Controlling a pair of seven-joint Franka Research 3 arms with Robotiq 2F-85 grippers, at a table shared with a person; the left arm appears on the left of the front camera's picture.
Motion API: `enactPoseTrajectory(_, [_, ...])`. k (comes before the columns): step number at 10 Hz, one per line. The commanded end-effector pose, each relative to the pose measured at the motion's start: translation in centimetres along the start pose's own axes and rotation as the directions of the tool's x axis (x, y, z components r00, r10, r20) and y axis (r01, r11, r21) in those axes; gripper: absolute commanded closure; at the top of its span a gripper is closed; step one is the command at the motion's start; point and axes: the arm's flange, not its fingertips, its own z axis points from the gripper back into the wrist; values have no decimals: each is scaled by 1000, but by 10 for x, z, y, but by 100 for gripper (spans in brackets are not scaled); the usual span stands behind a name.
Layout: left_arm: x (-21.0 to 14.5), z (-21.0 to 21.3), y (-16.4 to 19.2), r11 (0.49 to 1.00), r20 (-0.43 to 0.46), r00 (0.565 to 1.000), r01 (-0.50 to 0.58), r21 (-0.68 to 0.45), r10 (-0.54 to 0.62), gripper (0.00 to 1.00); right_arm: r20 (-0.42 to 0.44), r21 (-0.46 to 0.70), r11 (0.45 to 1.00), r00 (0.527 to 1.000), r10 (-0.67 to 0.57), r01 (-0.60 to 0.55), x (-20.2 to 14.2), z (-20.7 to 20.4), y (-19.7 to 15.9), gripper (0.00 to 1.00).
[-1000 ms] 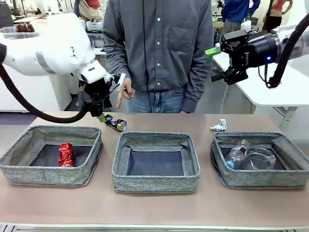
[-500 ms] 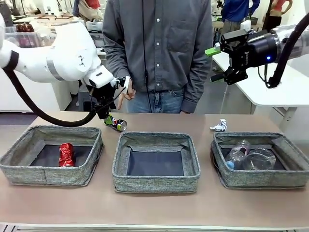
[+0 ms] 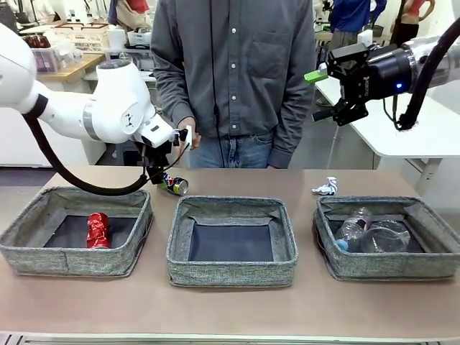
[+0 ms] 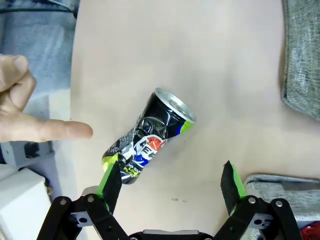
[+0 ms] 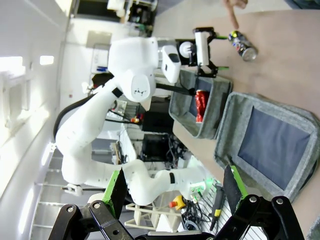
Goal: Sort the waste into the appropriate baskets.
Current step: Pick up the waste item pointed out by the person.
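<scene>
Dented black aluminium soda can (image 4: 149,136) lies sideways on table (image 4: 200,50) behind left grey woven basket (image 3: 75,194). Left gripper (image 4: 170,181) spread over it. Prob. light, thin, slick: pinch mid-body gently. Right gripper (image 3: 321,94) spread, aloft.

Soda can (image 4: 149,137) — black, lime-green, blue-red-white print, silver top. Crushed can (image 3: 98,230) red. Baskets (image 3: 231,274) grey woven, dark bottoms. Wrapper (image 3: 325,188) white-blue. Table (image 3: 237,310) tan. Shirt (image 3: 237,65) grey — jeans (image 3: 233,152) blue.
</scene>
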Motion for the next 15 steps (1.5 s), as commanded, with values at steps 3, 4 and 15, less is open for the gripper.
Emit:
enactPoseTrajectory(3, [-4, -19, 14, 1000, 6, 1000, 17, -12, -17, 0, 1, -14, 1000, 1000, -15, 15, 1, 1, 3, 0])
enactPoseTrajectory(4, [-3, -24, 17, 999, 19, 999, 38, -26, -38, 0, 1, -14, 1000, 1000, -15, 15, 1, 1, 3, 0])
enactPoseTrajectory(15, [0, -63, 25, 989, 24, 999, 33, -144, -30, 0, 1, -14, 1000, 1000, -15, 15, 1, 1, 3, 0])
